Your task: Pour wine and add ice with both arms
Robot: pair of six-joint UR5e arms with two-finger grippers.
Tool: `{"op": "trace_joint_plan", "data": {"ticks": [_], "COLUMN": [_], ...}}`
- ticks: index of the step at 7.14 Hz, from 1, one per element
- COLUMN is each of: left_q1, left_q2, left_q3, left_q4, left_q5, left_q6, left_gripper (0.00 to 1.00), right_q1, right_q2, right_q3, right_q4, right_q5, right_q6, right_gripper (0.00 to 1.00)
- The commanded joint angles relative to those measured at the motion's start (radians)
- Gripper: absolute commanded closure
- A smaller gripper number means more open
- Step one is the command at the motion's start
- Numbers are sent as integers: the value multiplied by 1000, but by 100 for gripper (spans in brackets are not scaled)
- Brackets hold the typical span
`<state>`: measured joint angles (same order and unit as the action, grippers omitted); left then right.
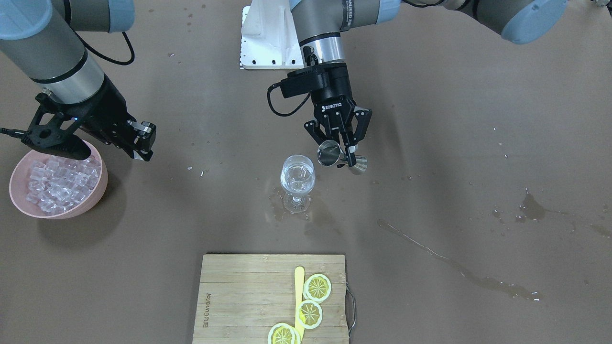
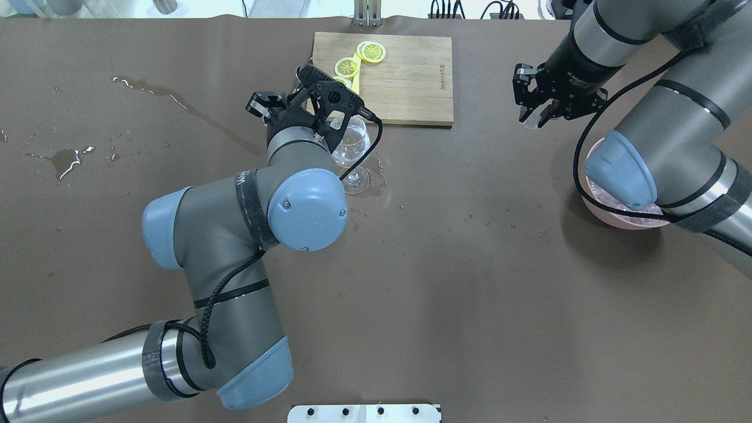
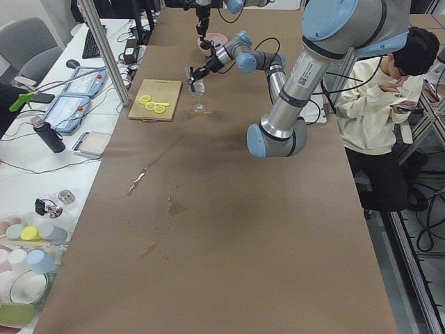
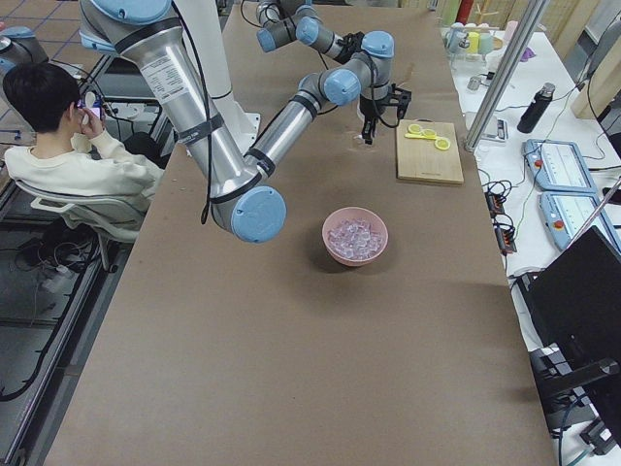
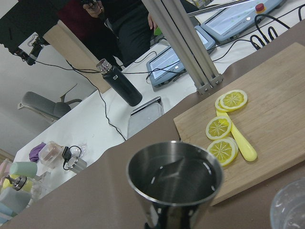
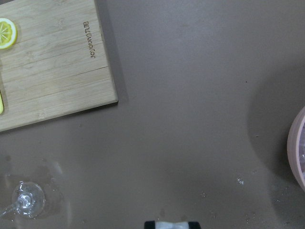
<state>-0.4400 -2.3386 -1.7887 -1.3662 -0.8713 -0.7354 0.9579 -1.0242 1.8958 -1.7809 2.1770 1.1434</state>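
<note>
L jaws grip jigger [image 1: 342,157] tilted beside glass [image 1: 297,179]; R jaws hold ice cube [image 2: 533,120]

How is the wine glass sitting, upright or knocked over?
Upright: the wine glass stands on its foot, bowl opening upward, with some wine inside.

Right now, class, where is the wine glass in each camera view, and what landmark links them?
Front-facing: wine glass centre, above the cutting board.
Overhead: wine glass upper middle, below the board's left corner.
Exterior left: wine glass upper middle, right of board.
Exterior right: wine glass upper middle, faint, left of board.
Left wrist: wine glass bottom-right corner, rim only.
Right wrist: wine glass bottom-left corner.
Landmark: the cutting board, beside it everywhere.
</note>
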Motion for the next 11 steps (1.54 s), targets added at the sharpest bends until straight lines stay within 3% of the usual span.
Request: {"op": "trace_joint_plan", "data": {"ticks": [1, 5, 11], "left_q1": [7, 40, 53], "left_q2": [-40, -91, -105], "left_q3": [41, 97, 100], "left_q4": [59, 137, 305], "left_q5": [41, 101, 144], "left_q6": [2, 2, 8], "left_gripper": [100, 100, 100], "right_q1": [2, 1, 1], "right_q2": [-7, -7, -4], "right_q3": [12, 11, 14], "right_q4": [0, 5, 5], "right_q5": [1, 1, 3], "right_q6": [4, -7, -8], "right_gripper": [100, 100, 100]}}
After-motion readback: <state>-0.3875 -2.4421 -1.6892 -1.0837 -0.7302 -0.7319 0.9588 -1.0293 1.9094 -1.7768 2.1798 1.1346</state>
